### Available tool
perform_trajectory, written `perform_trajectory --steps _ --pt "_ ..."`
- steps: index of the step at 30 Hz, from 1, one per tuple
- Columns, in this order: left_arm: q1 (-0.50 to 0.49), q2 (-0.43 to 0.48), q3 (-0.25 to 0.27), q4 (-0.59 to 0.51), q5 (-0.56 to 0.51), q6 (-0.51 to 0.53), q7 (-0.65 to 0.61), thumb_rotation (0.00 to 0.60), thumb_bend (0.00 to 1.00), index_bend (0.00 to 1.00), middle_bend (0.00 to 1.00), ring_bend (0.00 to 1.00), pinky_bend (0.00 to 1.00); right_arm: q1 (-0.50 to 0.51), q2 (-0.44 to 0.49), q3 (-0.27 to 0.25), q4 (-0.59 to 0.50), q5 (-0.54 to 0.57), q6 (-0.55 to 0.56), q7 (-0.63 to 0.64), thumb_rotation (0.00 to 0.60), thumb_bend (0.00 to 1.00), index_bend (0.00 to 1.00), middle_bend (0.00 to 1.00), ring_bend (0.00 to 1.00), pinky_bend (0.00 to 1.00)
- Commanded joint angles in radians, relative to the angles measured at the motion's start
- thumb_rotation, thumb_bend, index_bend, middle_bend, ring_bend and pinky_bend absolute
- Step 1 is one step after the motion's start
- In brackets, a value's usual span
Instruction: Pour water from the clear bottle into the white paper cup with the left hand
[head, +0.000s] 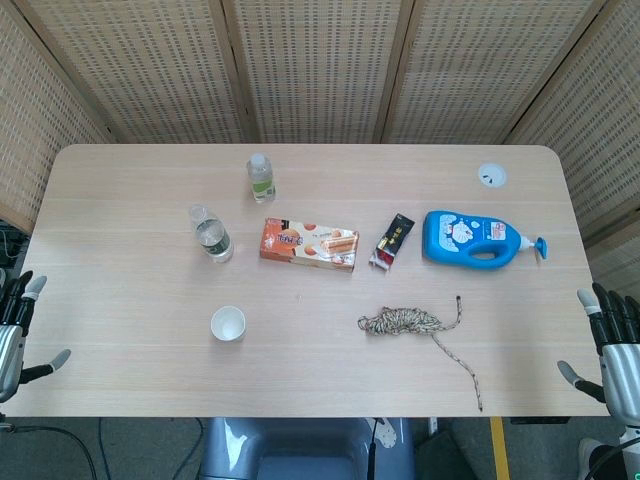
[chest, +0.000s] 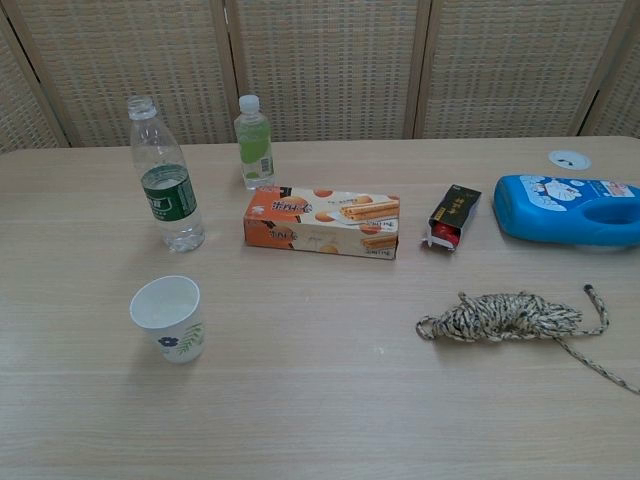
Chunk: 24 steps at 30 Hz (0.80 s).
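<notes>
Left robot hand rests open at the counter's near-left edge. Clear bottle looks light, thin-walled, slippery; grip its labelled middle, far behind the white paper cup.

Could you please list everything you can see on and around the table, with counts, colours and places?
clear bottle: one, clear with a green label and a clear cap, upright at the table's left, behind the cup
paper cup: one, white with a small flower print, upright near the front left
small bottle: one, pale green with a white cap, upright toward the back
biscuit box: one, orange and white, lying flat at the middle
small packet: one, black and red, lying right of the box
detergent jug: one, blue, lying on its side at the right
rope: one bundle, speckled beige, front right
table: one, light wood
left hand: one, at the table's left edge, holding nothing
right hand: one, at the right edge, holding nothing
</notes>
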<state>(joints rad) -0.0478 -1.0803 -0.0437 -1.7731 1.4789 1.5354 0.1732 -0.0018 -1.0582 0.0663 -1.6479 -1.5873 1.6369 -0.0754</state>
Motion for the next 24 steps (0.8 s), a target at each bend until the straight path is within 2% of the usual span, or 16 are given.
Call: perform_trajectory --steps 1,8,12,13,16,21,24 --pt "-0.002 0.000 0.000 0.002 -0.002 -0.005 -0.004 0.600 0.13 0.00 0.00 0.00 0.00 -0.001 0.000 0.000 0.003 -0.002 0.002 0.007 0.600 0.00 0.00 0.00 0.00 0.00" --pt "-0.035 -0.014 -0.015 0.041 -0.007 -0.054 -0.078 0.600 0.12 0.00 0.00 0.00 0.00 0.004 0.000 0.003 0.010 0.006 -0.011 0.026 0.600 0.00 0.00 0.00 0.00 0.00" --pt "-0.116 -0.050 -0.060 0.141 -0.044 -0.176 -0.295 0.600 0.09 0.00 0.00 0.00 0.00 0.009 -0.001 0.008 0.013 0.014 -0.019 0.034 0.600 0.00 0.00 0.00 0.00 0.00" --pt "-0.164 -0.084 -0.090 0.195 -0.069 -0.246 -0.396 0.600 0.08 0.00 0.00 0.00 0.00 0.013 -0.002 0.010 0.013 0.019 -0.026 0.031 0.600 0.00 0.00 0.00 0.00 0.00" --pt "-0.268 -0.155 -0.126 0.354 -0.092 -0.414 -0.655 0.600 0.06 0.00 0.00 0.00 0.00 0.023 -0.008 0.017 0.012 0.038 -0.047 0.015 0.600 0.00 0.00 0.00 0.00 0.00" --pt "-0.380 -0.283 -0.142 0.591 -0.066 -0.547 -0.934 0.600 0.02 0.00 0.00 0.00 0.00 0.035 -0.017 0.026 0.018 0.072 -0.077 -0.003 0.600 0.00 0.00 0.00 0.00 0.00" --pt "-0.430 -0.348 -0.142 0.704 -0.056 -0.600 -1.042 0.600 0.00 0.00 0.00 0.00 0.00 0.039 -0.022 0.031 0.024 0.091 -0.090 -0.007 0.600 0.00 0.00 0.00 0.00 0.00"
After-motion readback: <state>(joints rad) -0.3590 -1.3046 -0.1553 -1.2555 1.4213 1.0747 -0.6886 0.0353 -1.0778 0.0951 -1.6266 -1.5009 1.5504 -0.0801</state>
